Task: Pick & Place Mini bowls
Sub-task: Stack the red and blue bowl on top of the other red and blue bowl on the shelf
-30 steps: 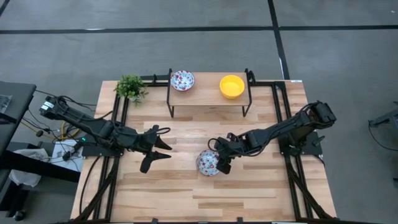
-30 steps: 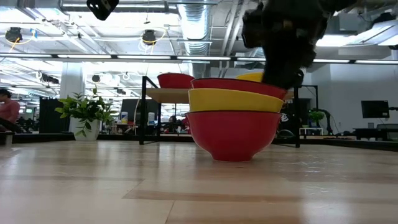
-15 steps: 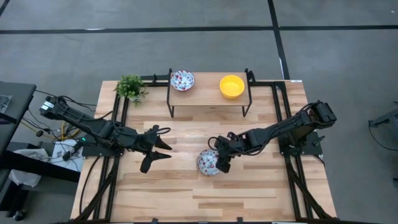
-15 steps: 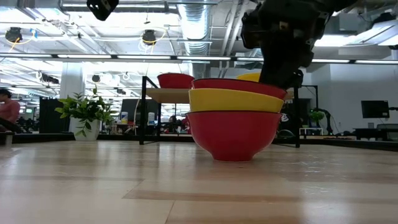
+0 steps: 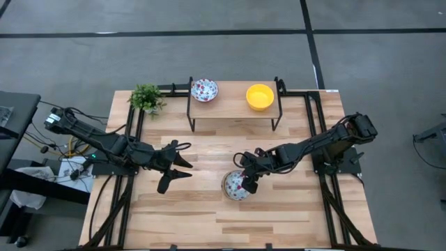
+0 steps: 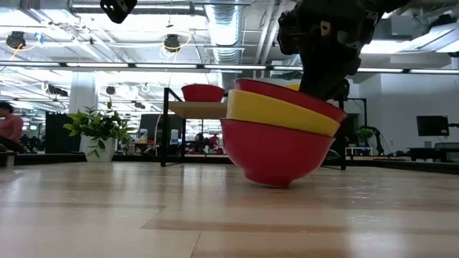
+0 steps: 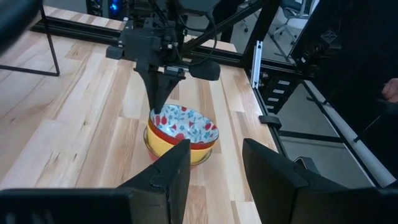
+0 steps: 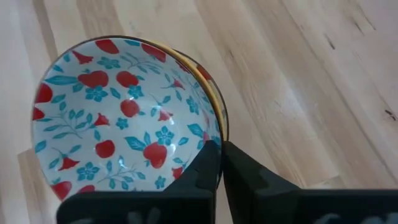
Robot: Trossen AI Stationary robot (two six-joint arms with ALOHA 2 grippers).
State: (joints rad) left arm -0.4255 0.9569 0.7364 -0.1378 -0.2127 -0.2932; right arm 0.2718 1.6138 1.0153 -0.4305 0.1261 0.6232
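Stacked mini bowls point(image 6: 280, 140) tilted — mouths up, rim clenched by right end effector point(image 5: 245, 183), left end effector point(image 5: 182, 167) released

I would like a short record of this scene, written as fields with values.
right gripper: shut on rim of top floral bowl in stack of three bowls
stack: tilted on table, centre front
left gripper: open, hovering beside stack, holding nothing
shelf: one floral bowl, one yellow bowl
potted plant: back left corner
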